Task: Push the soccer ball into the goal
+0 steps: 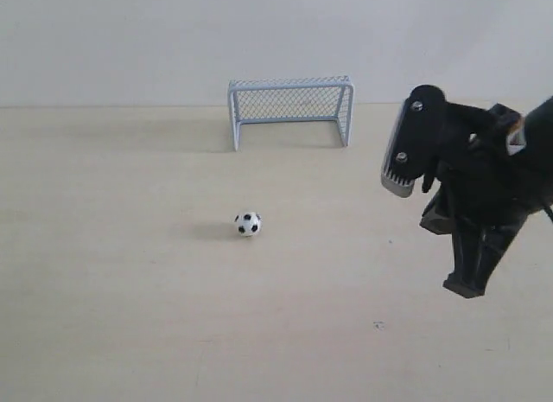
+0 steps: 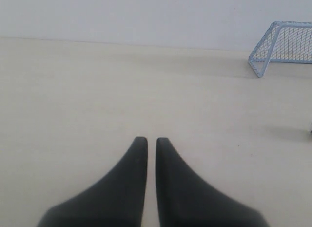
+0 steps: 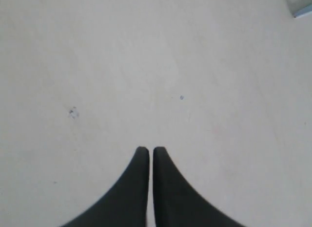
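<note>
At the middle of the counter [image 1: 104, 290], the soccer ball [image 1: 248, 224] lies well apart from the goal [image 1: 291, 101] by the far edge; left hand [image 2: 147, 140] and right hand [image 3: 148, 150] appear pinched narrow, empty.

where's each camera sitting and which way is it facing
Exterior view: off the arms, facing across the table to the goal at the wall, soccer ball mid-table; right arm shows.
Left wrist view: on the left arm, facing along the table; left end effector shows, closed.
Right wrist view: on the right arm, facing down at the table; right end effector shows, closed.
Shared: exterior and left wrist views both show the goal.
</note>
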### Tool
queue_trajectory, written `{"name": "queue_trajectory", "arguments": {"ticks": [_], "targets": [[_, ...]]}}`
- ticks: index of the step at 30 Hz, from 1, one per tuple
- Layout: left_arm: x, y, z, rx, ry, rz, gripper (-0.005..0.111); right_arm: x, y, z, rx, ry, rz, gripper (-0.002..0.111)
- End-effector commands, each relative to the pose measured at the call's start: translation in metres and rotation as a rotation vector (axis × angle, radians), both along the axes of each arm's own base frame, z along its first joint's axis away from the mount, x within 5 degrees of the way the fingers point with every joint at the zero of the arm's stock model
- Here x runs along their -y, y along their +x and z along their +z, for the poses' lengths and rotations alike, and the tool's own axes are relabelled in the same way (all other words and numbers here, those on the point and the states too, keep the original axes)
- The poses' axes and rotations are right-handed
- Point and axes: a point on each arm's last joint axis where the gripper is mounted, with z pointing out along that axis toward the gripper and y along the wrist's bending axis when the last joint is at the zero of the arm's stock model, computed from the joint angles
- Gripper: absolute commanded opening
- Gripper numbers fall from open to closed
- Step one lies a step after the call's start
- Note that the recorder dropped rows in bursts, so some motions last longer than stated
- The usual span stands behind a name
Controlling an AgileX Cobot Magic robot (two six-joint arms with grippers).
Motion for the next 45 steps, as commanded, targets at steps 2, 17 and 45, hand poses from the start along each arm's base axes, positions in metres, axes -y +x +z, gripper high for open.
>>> {"name": "queue_trajectory", "arguments": {"ticks": [2, 17, 45], "targets": [[0.000, 0.000, 0.001, 0.008, -0.006, 0.003, 0.006, 0.012, -0.041, 0.025, -0.023, 0.188, -0.109, 0.000], [0.000, 0.000, 0.001, 0.008, -0.006, 0.003, 0.006, 0.028, -0.084, 0.058, 0.037, 0.399, -0.168, 0.000], [0.000, 0.000, 0.001, 0.008, -0.006, 0.003, 0.006, 0.099, -0.149, 0.009, 0.657, 1.035, -0.629, 0.000]]}}
